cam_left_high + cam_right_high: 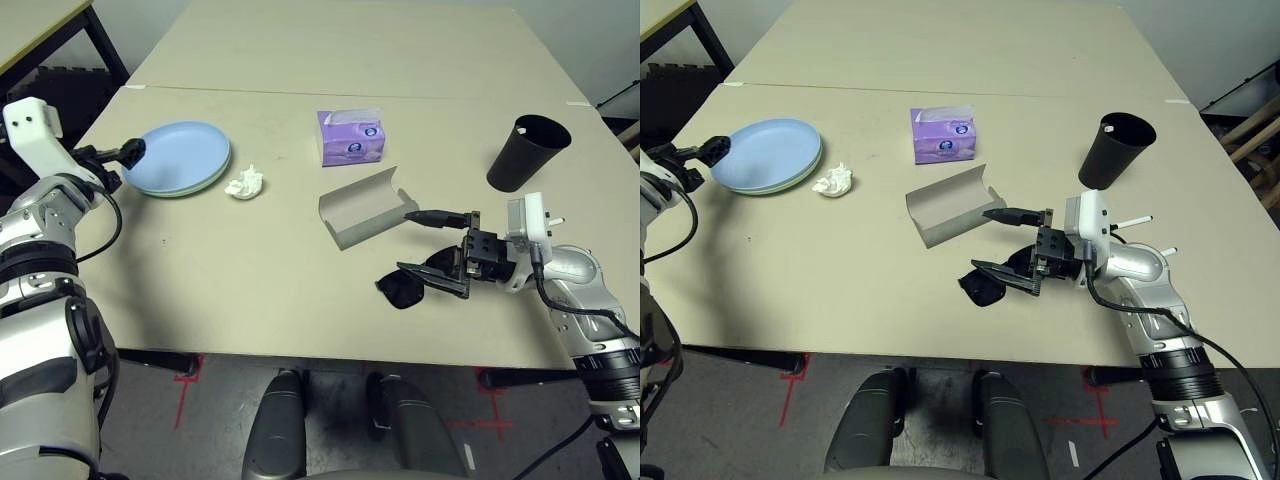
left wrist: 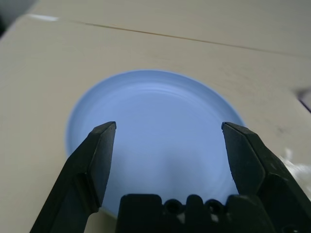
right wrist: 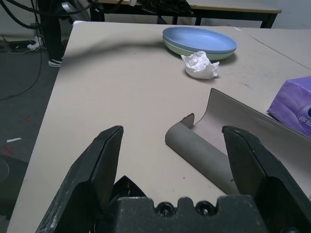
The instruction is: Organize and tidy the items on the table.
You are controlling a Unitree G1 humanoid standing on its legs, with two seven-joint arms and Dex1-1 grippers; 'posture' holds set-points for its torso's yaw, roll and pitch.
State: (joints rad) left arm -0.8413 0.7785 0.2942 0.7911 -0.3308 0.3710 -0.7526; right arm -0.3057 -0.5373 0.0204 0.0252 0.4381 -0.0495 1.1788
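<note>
A: Over on the left edge of the worktop, the left gripper sits at the rim of the light blue plate, jaws spread wide and holding nothing. That plate is stacked on the pale green plate.

B: And the risk there is a nudge. If that arm pulls away carelessly, a finger could catch the rim and slide the stack toward the edge.

A: Right beside the plates lies the tissue wad, loose on the worktop. It looks light, so any sweep nearby could push it around.

B: Now to the right side. The right gripper is also wide, hovering above the black sunglasses without closing on them.

A: Tricky pickup, in his judgement. The frame is thin and low, so the fingers might close on one arm of the glasses, or skid them toward the near edge.

B: Containers, then. The grey glasses case lies open just beyond the sunglasses, and it is empty.

A: The tall black cup stands well apart, upright; its inside cannot be made out. The purple tissue box has a tissue poking out.
</note>
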